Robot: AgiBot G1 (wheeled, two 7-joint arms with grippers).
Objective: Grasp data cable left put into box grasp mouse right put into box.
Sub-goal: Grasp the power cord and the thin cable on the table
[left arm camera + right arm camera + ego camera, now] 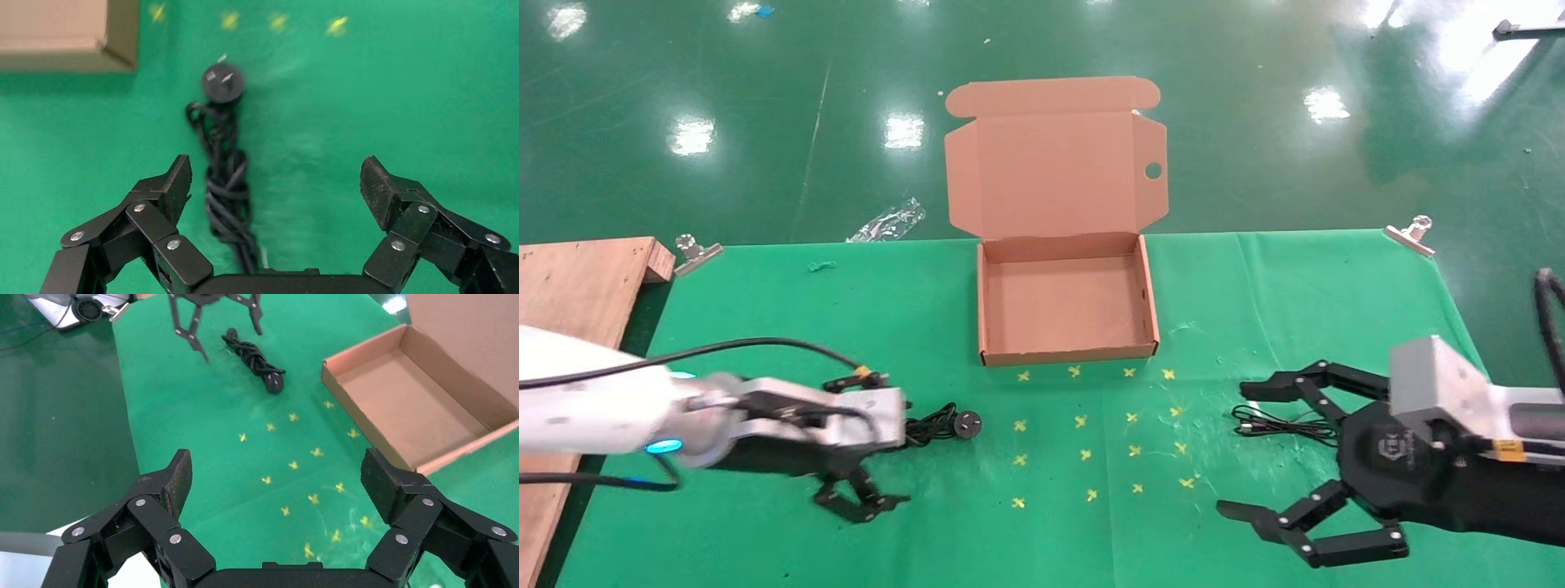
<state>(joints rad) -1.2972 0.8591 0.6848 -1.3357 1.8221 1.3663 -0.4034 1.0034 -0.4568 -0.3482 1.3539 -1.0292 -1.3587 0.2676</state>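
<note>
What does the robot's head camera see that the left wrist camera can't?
Only the head view shows the whole open box with its lid, the right end effector spread open, and a thin black cord beside it. Only the left wrist view shows the left end effector open around the data cable, not touching. Both show the cable, its round plug and the green table.

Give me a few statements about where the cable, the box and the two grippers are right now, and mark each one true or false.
1. The box is open and has nothing inside. True.
2. The left gripper is shut on the data cable. False: its fingers are spread, with the cable lying on the green cloth between them.
3. The cable's round plug end points toward the box. True.
4. The right gripper is holding a mouse. False: it is open and holds nothing.
</note>
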